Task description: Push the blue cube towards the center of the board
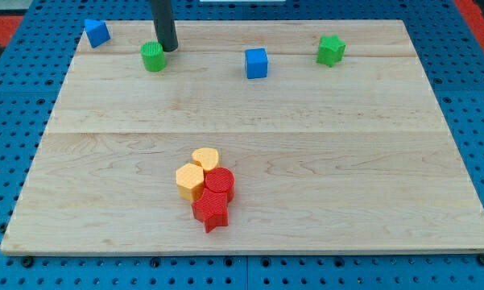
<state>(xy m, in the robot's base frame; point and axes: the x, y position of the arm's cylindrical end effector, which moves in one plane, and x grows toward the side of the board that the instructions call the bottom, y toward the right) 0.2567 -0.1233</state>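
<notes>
A tight cluster is seen low in the frame's centre: red star block [211,213] nearest, red cylinder [221,182] above it, yellow hexagonal block [190,180] to its left, yellow rounded block [205,158] on top. Further up, the blue cube [257,63] is placed right of centre near the wooden board's [370,161] top. Green star block [331,50] upper right. Green cylinder [153,57] upper left, my tip [169,48] just beside it on its upper right; contact cannot be told. The tool is a plain rod, no jaws. Another blue block [97,32] at the far upper left corner.
</notes>
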